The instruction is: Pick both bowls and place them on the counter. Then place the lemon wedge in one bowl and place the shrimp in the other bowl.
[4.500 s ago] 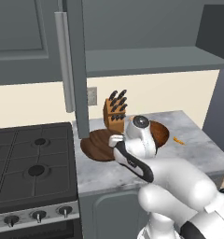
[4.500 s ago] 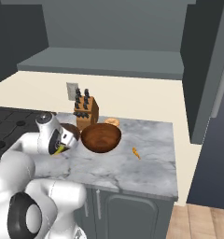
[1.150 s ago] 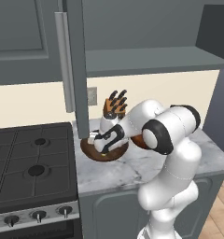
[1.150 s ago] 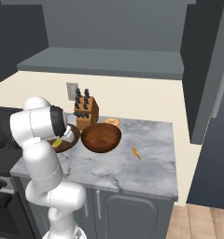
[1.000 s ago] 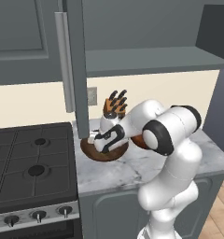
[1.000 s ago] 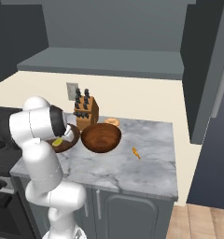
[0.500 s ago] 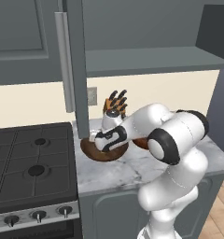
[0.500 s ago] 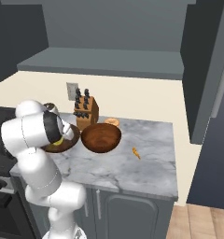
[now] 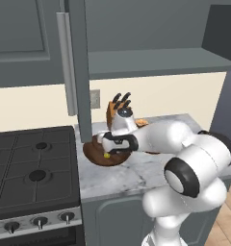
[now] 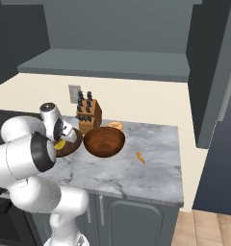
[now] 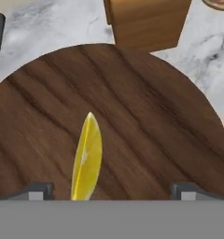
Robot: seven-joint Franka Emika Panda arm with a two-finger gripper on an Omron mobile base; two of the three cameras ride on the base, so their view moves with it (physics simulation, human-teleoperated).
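My jaws point(image 11: 111, 189) stand spread wide with nothing between them, the two dark tips set far apart at the bottom of the hand view, and they hang just above the wide, shallow dark brown bowl point(image 11: 146, 116). The lemon wedge point(image 11: 87, 156) lies inside that bowl on its streaky grain, a thin yellow sliver pointing away from me, nearer the left tip than the right and touching neither. From the left base view I see the same dark bowl point(image 9: 96, 154) resting on the marbled desk point(image 9: 136, 170) close to its stove-side edge, with the yellow wedge point(image 9: 107, 155) showing as a small spot in it right under my hand point(image 9: 118, 142). The black stove top point(image 9: 31, 166) sits just beside that edge of the desk. In the right base view the smaller, deeper reddish-brown bowl point(image 10: 104, 141) stands upright on the desk point(image 10: 136, 178) just beside the dark bowl point(image 10: 73, 146), nearer the middle of the slab. A pale orange ring lies behind the reddish bowl, close to the wall. A wooden knife block point(image 10: 88, 116) stands behind both bowls, and the shrimp, a small orange piece point(image 10: 140, 157), lies on the bare marble off to the right of the reddish bowl.
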